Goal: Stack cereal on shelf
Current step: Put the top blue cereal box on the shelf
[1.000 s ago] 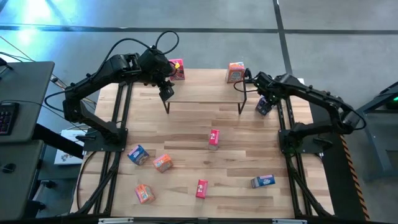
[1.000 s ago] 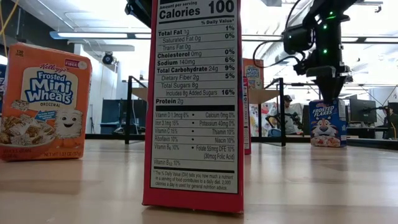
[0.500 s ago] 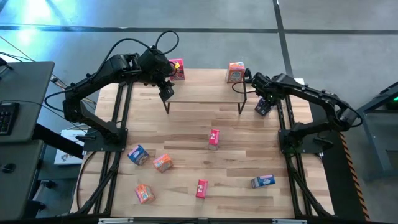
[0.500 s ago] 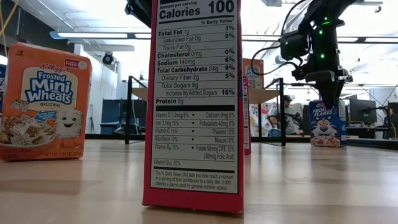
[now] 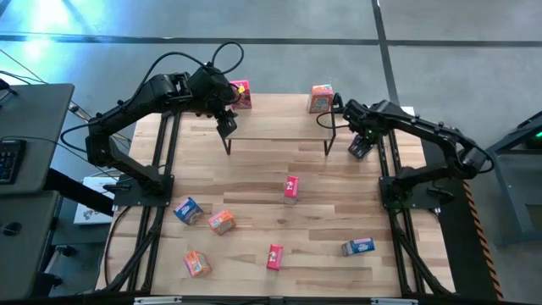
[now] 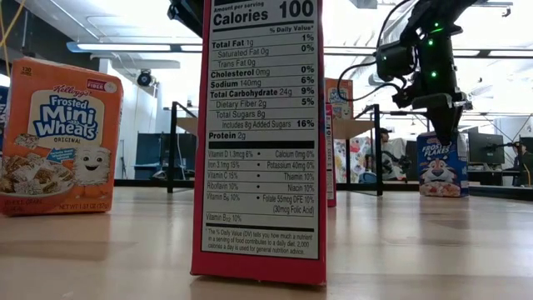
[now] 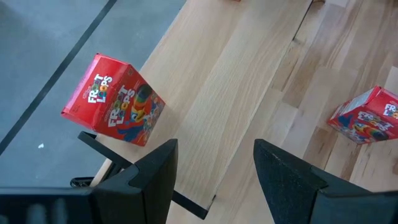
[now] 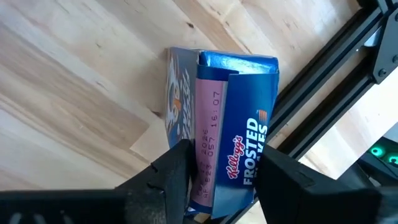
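A blue cereal box (image 5: pixel 359 148) (image 6: pixel 441 169) stands upright on the table, just right of the shelf (image 5: pixel 279 127). My right gripper (image 8: pixel 221 186) (image 6: pixel 443 133) is down over its top and shut on it. A red cereal box (image 5: pixel 242 94) (image 7: pixel 115 102) stands on the shelf's far left corner. An orange one (image 5: pixel 321 98) stands at the shelf's far right corner. My left gripper (image 7: pixel 214 168) (image 5: pixel 227 127) hangs open above the shelf's left end and touches nothing. My right gripper pinches the blue box's upper end (image 8: pixel 227 171) between its two fingers, one on each of two opposite sides. The fingers (image 6: pixel 446 125) come from above, pointing steeply down. The box stands upright, and its bottom (image 6: pixel 441 193) looks to be on the table.
Loose boxes lie on the table's near half: red (image 5: pixel 291 187), blue (image 5: pixel 187 209), orange (image 5: pixel 221 222), orange (image 5: pixel 196 263), red (image 5: pixel 274 256) and blue (image 5: pixel 357 246). The low view is filled by a red box's nutrition panel (image 6: pixel 262 142) and an orange box (image 6: pixel 58 137).
My right gripper has closed on the blue box, and its fingers reach down past the box's top edge. The box still stands upright beside the shelf.
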You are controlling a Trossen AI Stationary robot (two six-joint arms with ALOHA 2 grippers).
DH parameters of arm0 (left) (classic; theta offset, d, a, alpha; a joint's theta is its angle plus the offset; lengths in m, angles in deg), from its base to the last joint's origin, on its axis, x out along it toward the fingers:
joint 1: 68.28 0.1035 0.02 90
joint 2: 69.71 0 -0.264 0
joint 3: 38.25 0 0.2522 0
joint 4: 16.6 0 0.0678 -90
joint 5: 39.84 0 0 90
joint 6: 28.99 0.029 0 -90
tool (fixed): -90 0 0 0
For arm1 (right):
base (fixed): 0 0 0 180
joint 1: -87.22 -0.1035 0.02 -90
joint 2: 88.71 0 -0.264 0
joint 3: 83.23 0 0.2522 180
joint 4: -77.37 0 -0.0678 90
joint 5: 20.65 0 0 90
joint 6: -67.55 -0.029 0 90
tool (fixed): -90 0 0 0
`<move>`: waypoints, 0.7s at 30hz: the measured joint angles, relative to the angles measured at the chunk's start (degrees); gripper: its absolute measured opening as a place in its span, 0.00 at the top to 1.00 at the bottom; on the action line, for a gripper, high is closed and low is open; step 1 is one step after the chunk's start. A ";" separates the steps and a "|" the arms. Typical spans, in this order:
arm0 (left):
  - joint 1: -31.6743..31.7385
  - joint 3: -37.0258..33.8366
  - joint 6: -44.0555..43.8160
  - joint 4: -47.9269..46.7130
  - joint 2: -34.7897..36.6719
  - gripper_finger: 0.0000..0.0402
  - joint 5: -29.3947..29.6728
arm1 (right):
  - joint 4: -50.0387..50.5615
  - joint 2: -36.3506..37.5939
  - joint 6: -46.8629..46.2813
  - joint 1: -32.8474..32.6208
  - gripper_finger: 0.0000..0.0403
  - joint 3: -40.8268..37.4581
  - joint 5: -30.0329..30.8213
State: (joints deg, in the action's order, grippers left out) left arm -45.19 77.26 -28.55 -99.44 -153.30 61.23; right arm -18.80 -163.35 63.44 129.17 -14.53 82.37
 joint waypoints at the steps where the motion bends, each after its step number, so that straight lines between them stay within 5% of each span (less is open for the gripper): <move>1: 0.02 0.00 -0.39 0.00 0.00 0.50 0.00 | 0.19 0.14 -0.11 -0.06 0.63 0.00 -0.15; 21: 0.01 0.00 -3.26 0.00 0.00 0.48 0.00 | 2.50 6.76 -6.37 -12.14 0.63 0.04 -2.13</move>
State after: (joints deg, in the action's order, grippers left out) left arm -45.18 77.26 -31.80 -99.44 -153.30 61.23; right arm -16.30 -156.59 57.07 117.02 -14.48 80.25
